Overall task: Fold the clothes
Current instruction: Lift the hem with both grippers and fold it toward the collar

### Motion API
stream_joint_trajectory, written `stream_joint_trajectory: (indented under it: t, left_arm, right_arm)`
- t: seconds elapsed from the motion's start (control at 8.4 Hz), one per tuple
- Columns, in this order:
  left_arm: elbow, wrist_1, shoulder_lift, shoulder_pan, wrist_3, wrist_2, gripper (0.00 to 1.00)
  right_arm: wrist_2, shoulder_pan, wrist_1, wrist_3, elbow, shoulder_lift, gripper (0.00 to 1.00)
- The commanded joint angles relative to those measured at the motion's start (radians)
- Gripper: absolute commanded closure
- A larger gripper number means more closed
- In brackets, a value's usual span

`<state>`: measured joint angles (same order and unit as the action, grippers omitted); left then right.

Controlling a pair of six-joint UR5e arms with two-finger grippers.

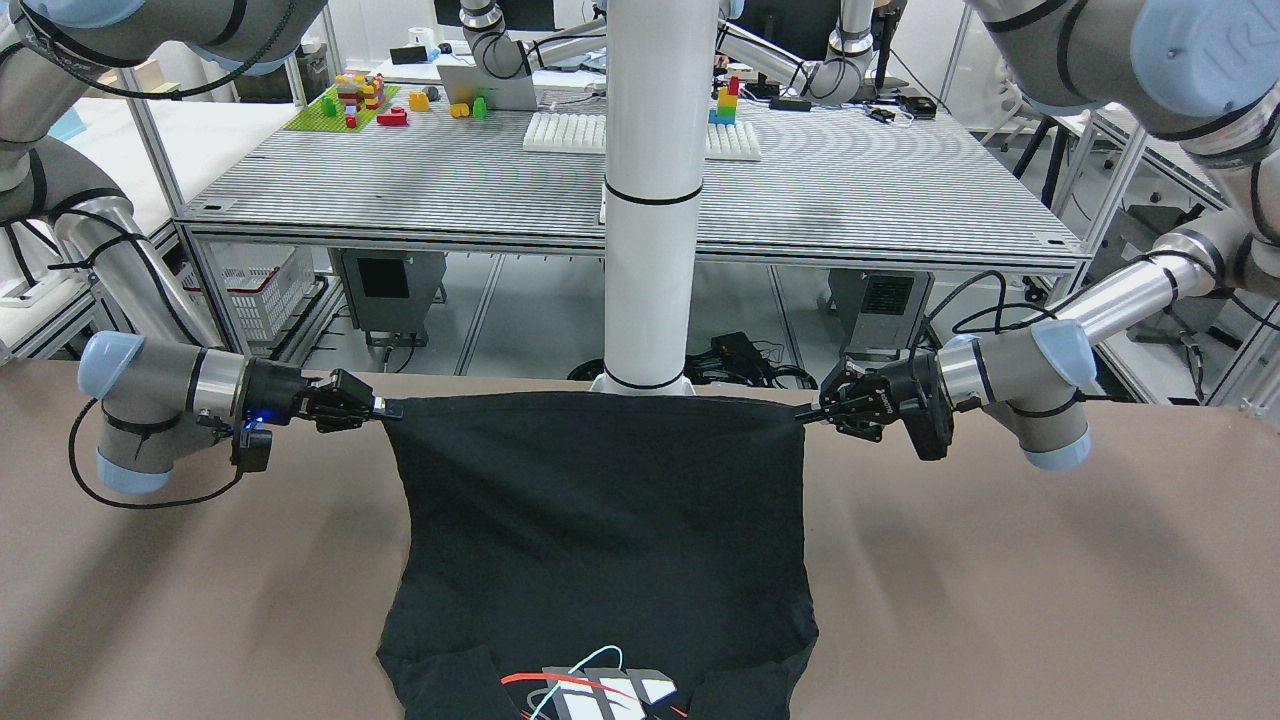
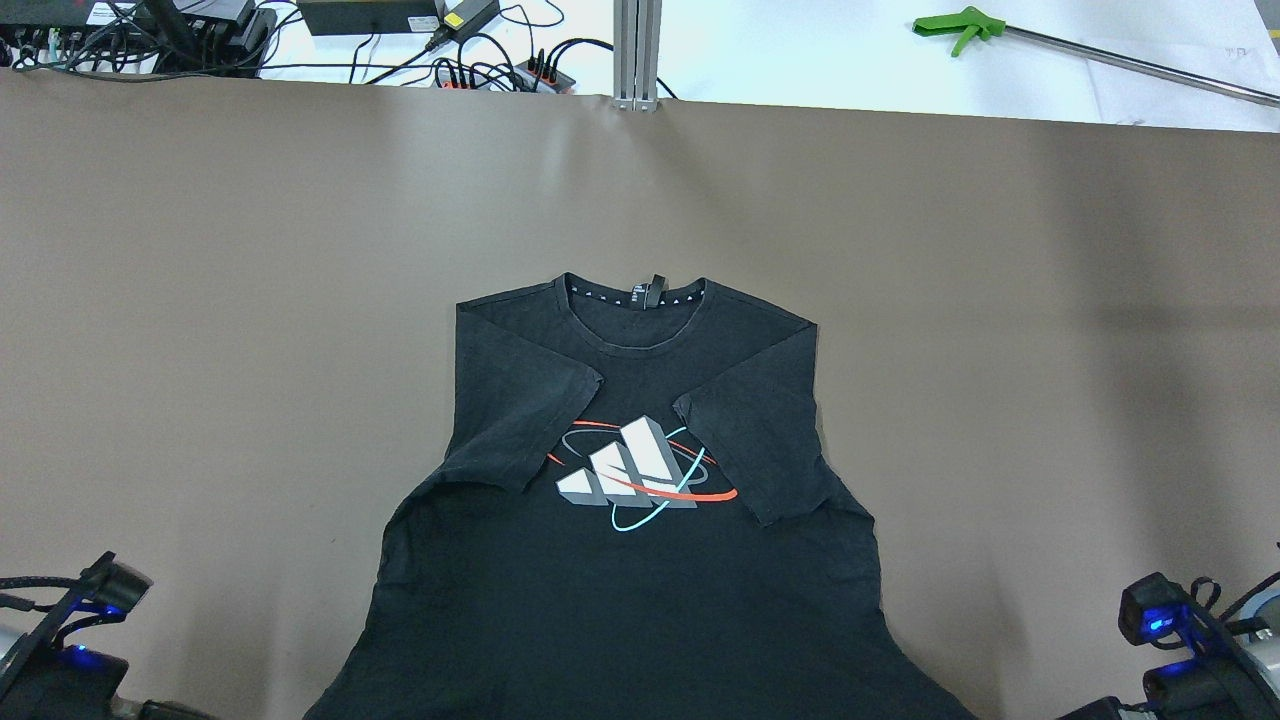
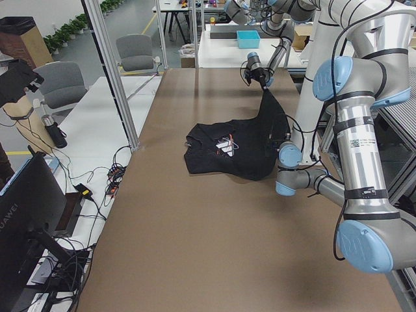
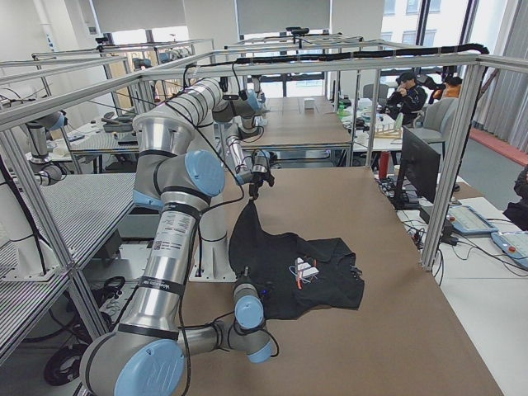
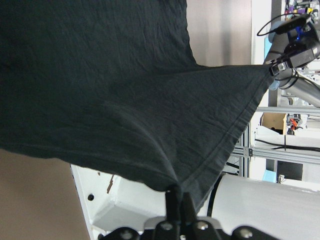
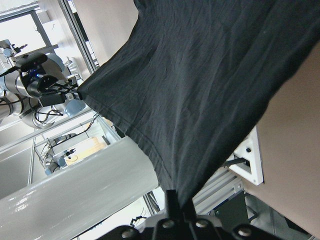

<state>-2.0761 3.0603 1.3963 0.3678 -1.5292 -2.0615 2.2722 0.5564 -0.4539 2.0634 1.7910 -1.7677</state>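
**Black T-shirt stretched by its hem between both arms**

A black T-shirt (image 1: 600,520) is spread on the brown surface (image 1: 1000,600), with its collar (image 2: 635,315) on the side away from the robot. Both short sleeves are folded inward over the chest, and each overlaps an edge of the white, red and turquoise print (image 2: 640,475). The collar, sleeves and chest lie flat on the surface. The hem is raised off the surface and drawn into a taut, nearly straight line just in front of the base of the white pillar (image 1: 650,200).

One hem corner is pinched in the left jaws, which are closed narrowly on the fabric, as seen in the left wrist view. The opposite corner is gripped in the same way by the right jaws. The left arm (image 1: 1010,395) and the right arm (image 1: 150,400) are stretched out low on either side, and the two sets of jaws point toward each other. Between the hem and the chest, the cloth slopes down to the surface with light creases.
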Motion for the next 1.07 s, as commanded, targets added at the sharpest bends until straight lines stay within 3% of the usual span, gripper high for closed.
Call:
stream_joint_trajectory:
  t: [0.0,0.48,0.83,0.95]
  left_arm:
    - [0.005,-0.029,0.018,0.106,-0.002,0.009,1.0]
    - [-0.022,-0.086,0.069,0.281,-0.094,-0.083,1.0]
    - [-0.007,-0.087,0.069,0.373,-0.095,-0.088,1.0]
    - [0.013,-0.097,0.087,0.375,-0.094,-0.077,1.0]
  right_arm:
    - [0.006,0.1,0.009,-0.019,-0.036,0.042,1.0]
    - [0.009,0.249,0.012,-0.008,-0.028,0.086,1.0]
    - [-0.002,0.316,0.024,-0.019,-0.036,0.111,1.0]
    - [-0.003,0.353,0.079,-0.02,-0.036,0.135,1.0]
